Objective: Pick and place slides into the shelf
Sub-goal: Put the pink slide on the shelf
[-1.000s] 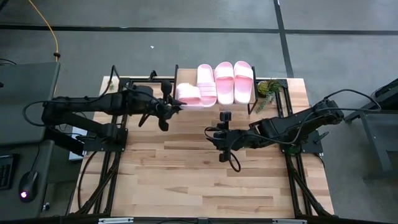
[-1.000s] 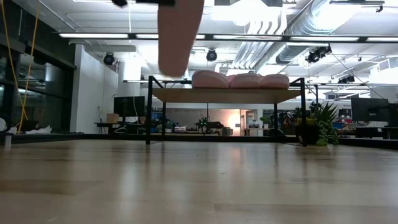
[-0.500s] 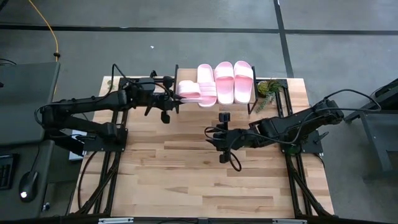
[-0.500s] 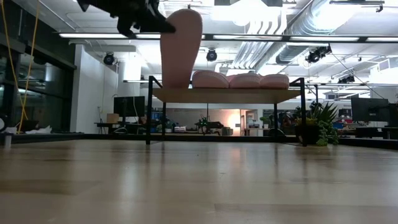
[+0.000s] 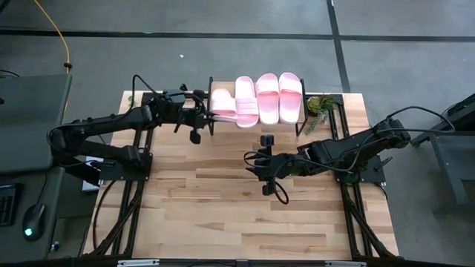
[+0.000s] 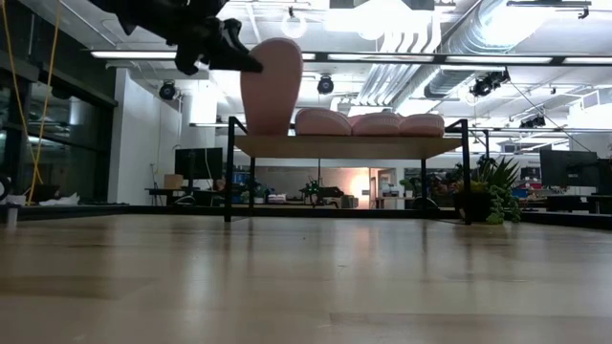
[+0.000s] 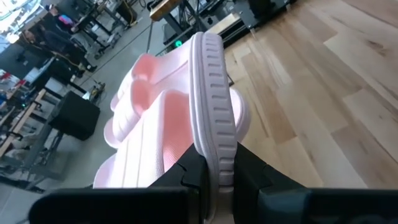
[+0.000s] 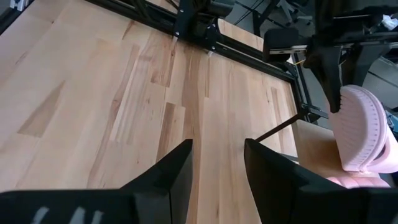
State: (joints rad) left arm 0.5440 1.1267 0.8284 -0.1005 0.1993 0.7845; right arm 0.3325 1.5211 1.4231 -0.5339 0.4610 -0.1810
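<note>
So the left claw (image 5: 202, 119) is clamped on the edge of a slide (image 5: 221, 105), holding it up on its side at the left end of the shelf (image 6: 349, 146). In the low view that slide (image 6: 269, 88) stands nearly upright, sole facing the camera, its lower end down around the plank top, though I can't tell if it's actually touching. The left wrist view shows the dark fingers (image 7: 193, 177) pinching the ribbed rim of the slide (image 7: 214, 118), with the strap side facing away toward the other pink ones.

The other three slides (image 5: 269, 97) lie flat on the shelf, side by side, touching each other, filling it from the middle to the right end. From bench level they show up as three pink humps (image 6: 368, 123) in a row on the plank.

The right claw (image 5: 259, 165) hangs over the middle of the bench (image 5: 245, 215), well apart from the shelf, fingers (image 8: 174, 171) apart with nothing between them. A small green plant (image 5: 320, 105) sits just beside the shelf's right end.
</note>
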